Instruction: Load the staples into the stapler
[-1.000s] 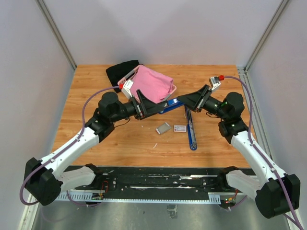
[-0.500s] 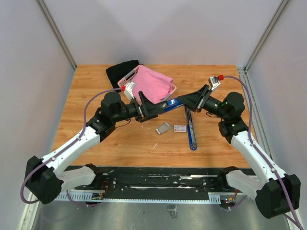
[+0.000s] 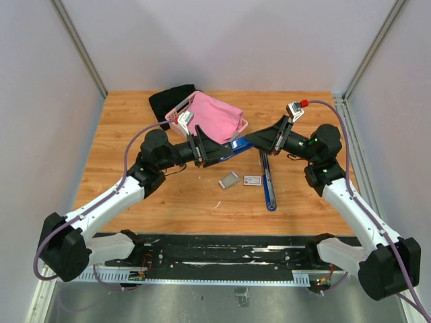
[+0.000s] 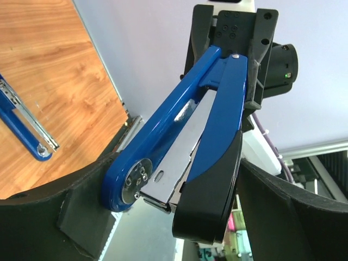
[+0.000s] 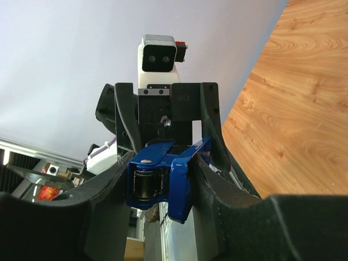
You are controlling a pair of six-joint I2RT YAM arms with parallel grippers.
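Lying on the wooden tabletop (image 3: 135, 195) at lower middle of the frame, the small silvery-grey block of staples (image 3: 229, 180) sits beside a flat white carton with red print (image 3: 252, 180), apart from both grippers. Higher up, the right gripper (image 3: 252, 138) clamps the blue metal stapler (image 3: 237, 144); the left gripper (image 3: 222, 151) holds its jaws wide apart astride the hinge end, contact unclear. A long blue rail (image 3: 268, 182) lies right of the carton. At upper middle, a pink cloth (image 3: 217, 116) fills a basket (image 3: 179, 107), rim mostly hidden, before pale walls (image 3: 229, 47).
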